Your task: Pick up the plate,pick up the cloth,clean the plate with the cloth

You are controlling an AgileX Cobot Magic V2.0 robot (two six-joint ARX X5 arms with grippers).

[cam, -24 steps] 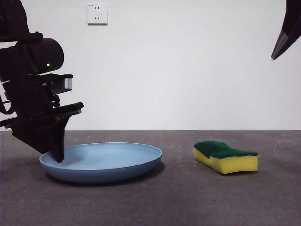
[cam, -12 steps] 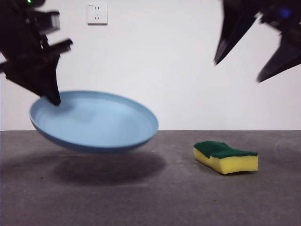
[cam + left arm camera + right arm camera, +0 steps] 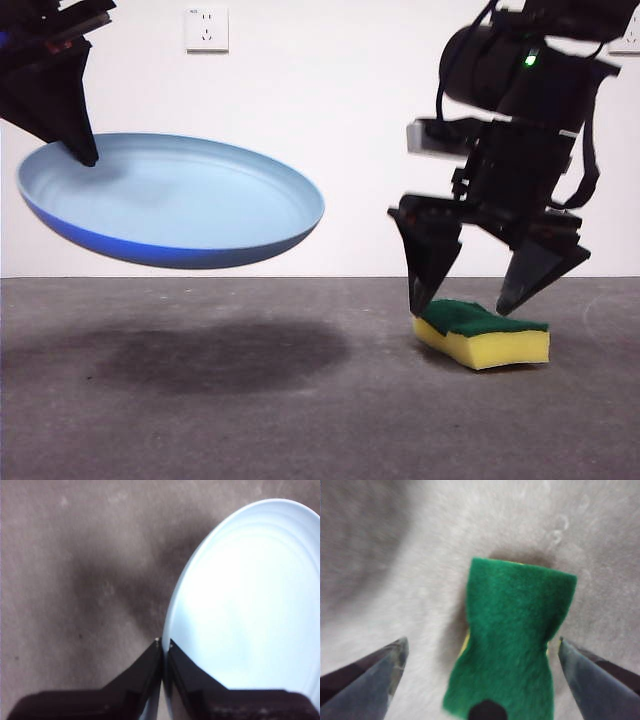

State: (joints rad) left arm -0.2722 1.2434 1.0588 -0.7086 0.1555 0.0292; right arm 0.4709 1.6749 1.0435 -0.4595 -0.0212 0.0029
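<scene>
Plate [image 3: 190, 205] aloft, left gripper [image 3: 163, 647] pinching rim | right gripper [image 3: 470, 300] straddling sponge [image 3: 485, 333]

Light blue plate [image 3: 170, 205], darker blue underneath. Yellow foam sponge [image 3: 482, 333] topped with a dark green scouring layer. Black left gripper [image 3: 163, 647] and black right gripper [image 3: 472, 300]. Dark grey, mottled worktop [image 3: 320, 420]. White wall [image 3: 350, 130].

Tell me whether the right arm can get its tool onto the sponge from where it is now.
Probably yes. The right tool hangs open just above the sponge, one jaw to each side, with nothing between them. The plate, held up by the left tool, is well aside.
</scene>
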